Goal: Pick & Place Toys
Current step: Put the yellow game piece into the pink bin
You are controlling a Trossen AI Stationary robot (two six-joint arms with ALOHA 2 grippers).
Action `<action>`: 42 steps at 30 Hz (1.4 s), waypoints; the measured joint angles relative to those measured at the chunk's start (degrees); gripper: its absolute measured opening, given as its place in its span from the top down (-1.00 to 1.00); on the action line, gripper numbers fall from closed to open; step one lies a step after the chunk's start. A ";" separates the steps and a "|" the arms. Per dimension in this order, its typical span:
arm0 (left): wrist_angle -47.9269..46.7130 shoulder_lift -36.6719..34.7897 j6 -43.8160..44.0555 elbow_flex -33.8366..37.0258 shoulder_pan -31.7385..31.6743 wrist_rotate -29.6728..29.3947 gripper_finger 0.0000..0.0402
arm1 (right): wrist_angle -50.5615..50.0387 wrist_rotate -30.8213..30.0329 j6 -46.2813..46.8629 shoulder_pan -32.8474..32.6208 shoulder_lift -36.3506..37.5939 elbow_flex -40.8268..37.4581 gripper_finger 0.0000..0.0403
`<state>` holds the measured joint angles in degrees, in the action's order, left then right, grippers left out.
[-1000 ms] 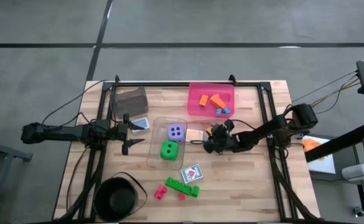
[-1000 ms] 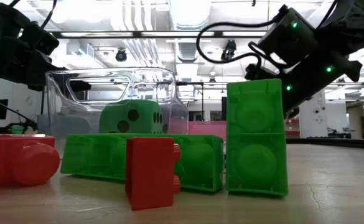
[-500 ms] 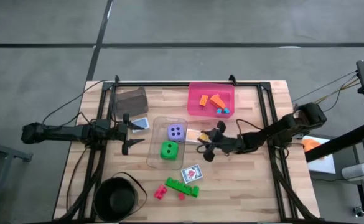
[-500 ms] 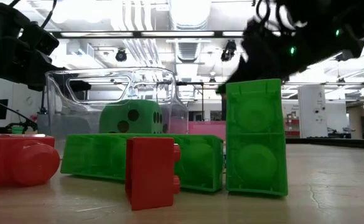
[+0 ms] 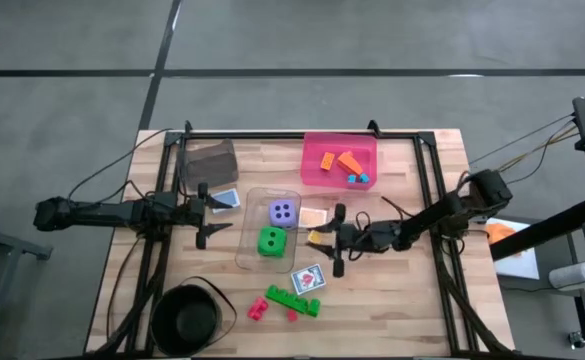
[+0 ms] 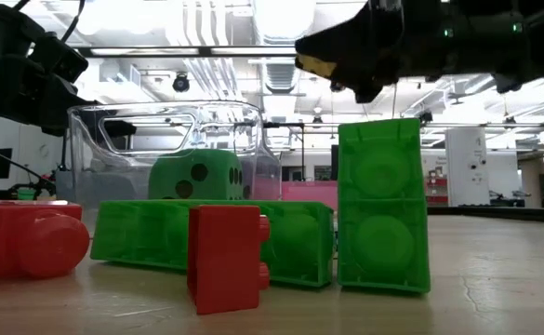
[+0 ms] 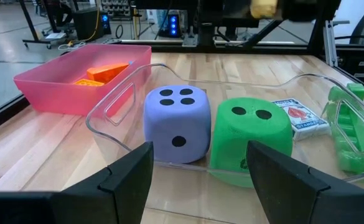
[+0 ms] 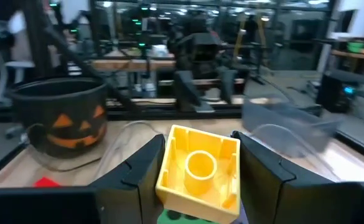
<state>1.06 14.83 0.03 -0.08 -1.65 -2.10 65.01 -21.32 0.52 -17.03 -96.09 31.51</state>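
My right gripper (image 5: 328,240) hangs level just right of the clear bin (image 5: 247,245), shut on a yellow brick (image 8: 199,171). The low view shows the right gripper (image 6: 364,51) high above the table. In the clear bin sit a purple die (image 5: 283,212) and a green die (image 5: 270,241), resting on its floor. A picture card (image 5: 309,278), a green brick (image 5: 294,300) and small red bricks (image 5: 259,308) lie on the table near the front edge. My left gripper (image 5: 208,215) waits open at the bin's left side. My right gripper pinches the yellow brick by two opposite side walls (image 8: 169,168) between its two fingers (image 8: 138,174). The fingers lie level and point toward the table's left. The brick is lifted clear of the table, a little tilted, its hollow underside toward the wrist.
A pink bin (image 5: 312,172) at the back holds orange and teal bricks. A grey bin (image 5: 210,160) stands at the far left, a black round bowl (image 5: 187,318) at the near left. Two more cards (image 5: 226,198) (image 5: 314,215) lie beside the clear bin.
My right gripper has risen from the table and tipped from pointing down to level, carrying the yellow brick up and a little toward the clear bin and the near edge. The brick is now lifted clear.
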 joint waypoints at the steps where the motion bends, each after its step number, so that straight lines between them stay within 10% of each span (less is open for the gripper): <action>1: 0.02 0.02 -0.02 0.00 -0.02 0.01 -0.28 | 1.23 0.56 -0.33 -0.01 -1.11 -0.01 0.21; 22: 0.01 0.02 -0.01 0.00 0.00 0.01 -0.28 | 11.77 -6.72 -2.35 11.25 -8.18 -0.05 0.21; 30: 0.00 0.02 0.00 0.00 0.00 0.01 -0.28 | 5.91 -17.65 -4.20 19.02 -5.78 -0.07 0.22; 42: 0.00 0.00 0.00 0.00 -0.01 0.01 -0.28 | -8.97 -18.58 2.36 32.53 -4.38 -0.09 0.22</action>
<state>1.06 14.83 0.03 -0.08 -1.66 -2.09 56.03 -39.90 2.88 15.51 -100.47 31.42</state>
